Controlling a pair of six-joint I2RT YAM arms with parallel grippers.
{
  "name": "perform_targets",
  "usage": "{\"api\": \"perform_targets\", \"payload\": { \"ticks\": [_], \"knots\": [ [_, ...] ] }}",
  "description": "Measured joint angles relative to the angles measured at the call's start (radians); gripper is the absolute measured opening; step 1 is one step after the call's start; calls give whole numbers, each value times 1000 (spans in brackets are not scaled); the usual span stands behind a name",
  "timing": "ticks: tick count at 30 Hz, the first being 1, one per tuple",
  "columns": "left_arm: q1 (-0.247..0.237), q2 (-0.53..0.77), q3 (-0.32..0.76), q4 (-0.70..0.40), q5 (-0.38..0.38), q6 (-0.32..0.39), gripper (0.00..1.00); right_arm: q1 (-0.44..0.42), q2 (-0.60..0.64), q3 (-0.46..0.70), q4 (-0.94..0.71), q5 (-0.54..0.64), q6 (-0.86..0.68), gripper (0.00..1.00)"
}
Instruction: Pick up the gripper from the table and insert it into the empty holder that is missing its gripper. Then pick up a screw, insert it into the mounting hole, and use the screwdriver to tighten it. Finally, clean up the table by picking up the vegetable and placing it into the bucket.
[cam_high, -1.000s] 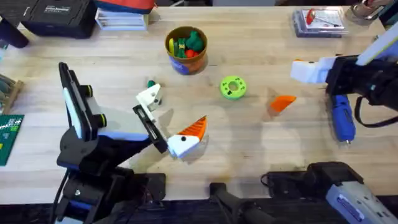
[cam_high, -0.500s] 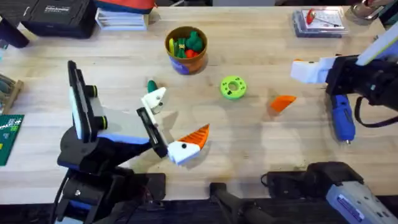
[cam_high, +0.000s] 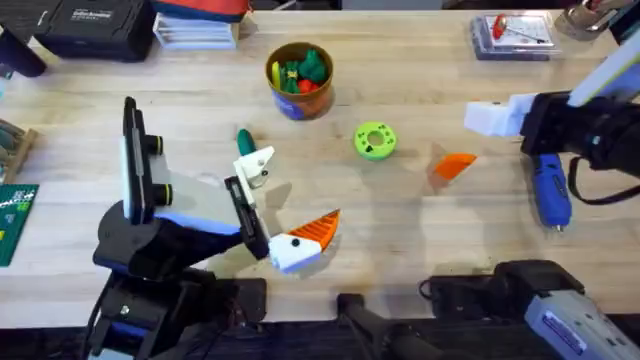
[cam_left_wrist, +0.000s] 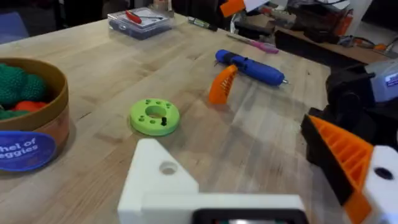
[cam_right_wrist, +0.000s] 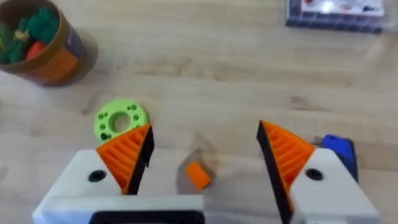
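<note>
The left gripper (cam_high: 282, 205) hangs low over the middle of the table, its jaws spread wide and grasping nothing. One jaw is a bare white holder (cam_high: 255, 162) with no orange piece; the other carries an orange ribbed pad (cam_high: 315, 228) on its white base. Just beyond the bare holder lies the dark green vegetable (cam_high: 243, 139), partly covered by that jaw, so its full length is hard to make out. Farther past it stands the bucket (cam_high: 299, 78), already holding toy vegetables; its label is cut off in the left wrist view. A lime-green disc (cam_high: 375, 140) sits off to the pad side of the left gripper, between it and the loose orange gripper (cam_high: 454, 165), which lies on the wood well apart from the left arm's fingers.

The right gripper (cam_right_wrist: 205, 152) hovers above the table with its two orange-padded jaws released and wide apart, nothing between them. In its wrist view the loose orange gripper (cam_right_wrist: 198, 175) lies below the gap, and the disc (cam_right_wrist: 120, 118) shows just behind one pad. The blue screwdriver (cam_high: 549, 192) lies on the table beside and partly beneath the right arm, its upper end hidden. A clear box (cam_high: 511, 33) rests at the far edge.
</note>
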Motion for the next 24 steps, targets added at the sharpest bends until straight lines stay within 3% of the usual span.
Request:
{"api": "perform_targets", "payload": {
  "ticks": [9, 18, 24],
  "knots": [
    [0, 0, 0, 0, 5, -35, 986, 35, 245, 206, -305, -27, -205, 994],
    [0, 0, 0, 0, 6, -39, 986, 38, 389, 215, -402, 12, -499, 992],
    [0, 0, 0, 0, 6, -40, 986, 38, 512, 215, -416, 55, -605, 994]
  ]
}}
